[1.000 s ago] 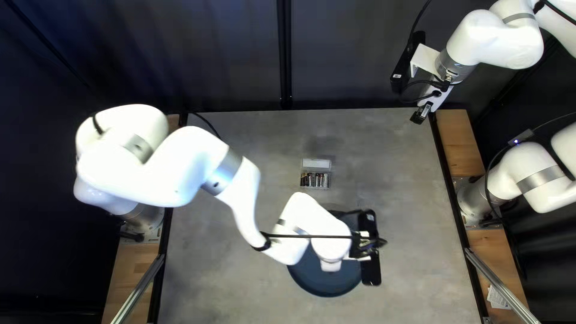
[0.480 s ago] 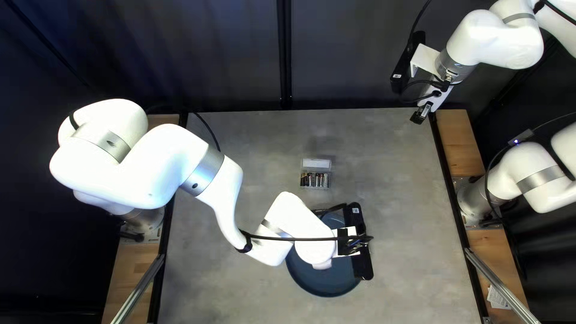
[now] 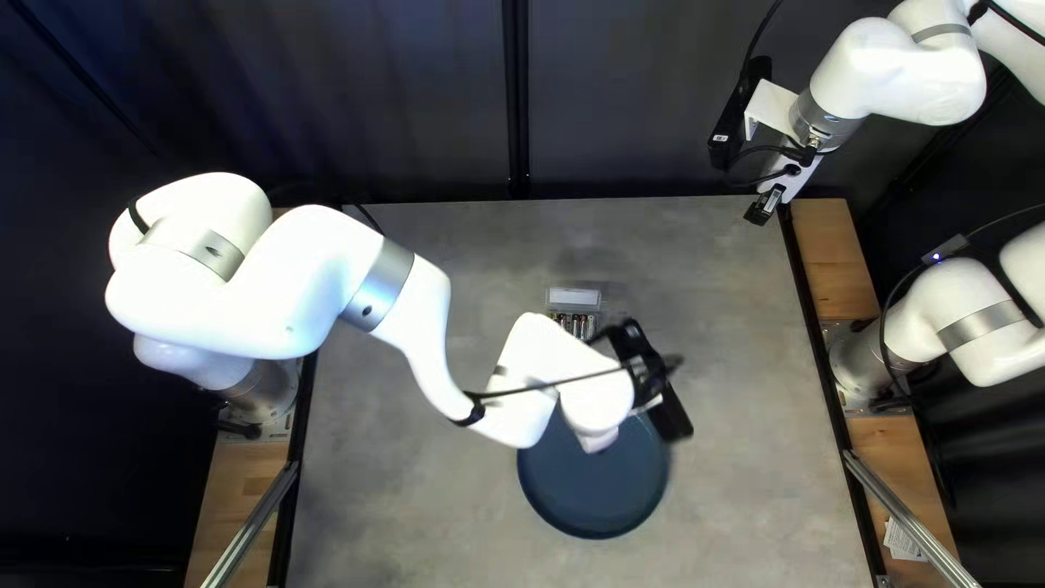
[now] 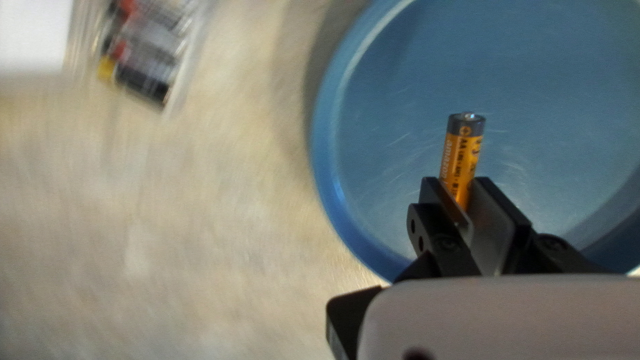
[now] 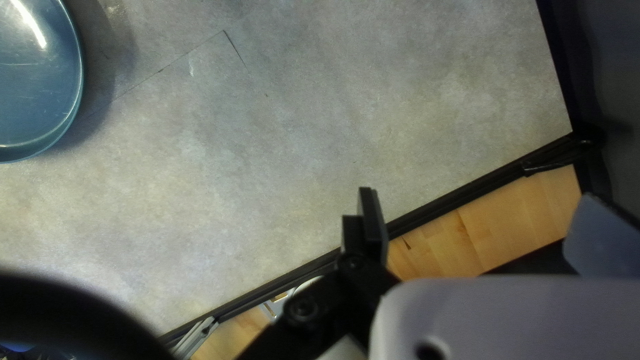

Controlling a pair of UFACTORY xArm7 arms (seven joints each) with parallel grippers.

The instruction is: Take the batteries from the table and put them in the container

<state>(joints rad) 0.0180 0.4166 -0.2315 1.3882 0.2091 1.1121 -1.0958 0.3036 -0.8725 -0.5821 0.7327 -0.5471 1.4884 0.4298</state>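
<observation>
You have one orange, dark-ended battery gripped; your clear container, far centre, holds more batteries side by side.

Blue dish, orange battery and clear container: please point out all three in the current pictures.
Blue dish [image 3: 591, 492]: top left view, on its bare inner floor.
Orange battery [image 4: 460, 162]: left wrist view, on its orange body.
Clear container [image 3: 574, 296]: top left view, on its pale panel.

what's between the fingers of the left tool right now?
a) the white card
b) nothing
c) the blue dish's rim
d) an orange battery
D: the left wrist view shows an orange battery pinched between the fingers of the left tool.
</observation>
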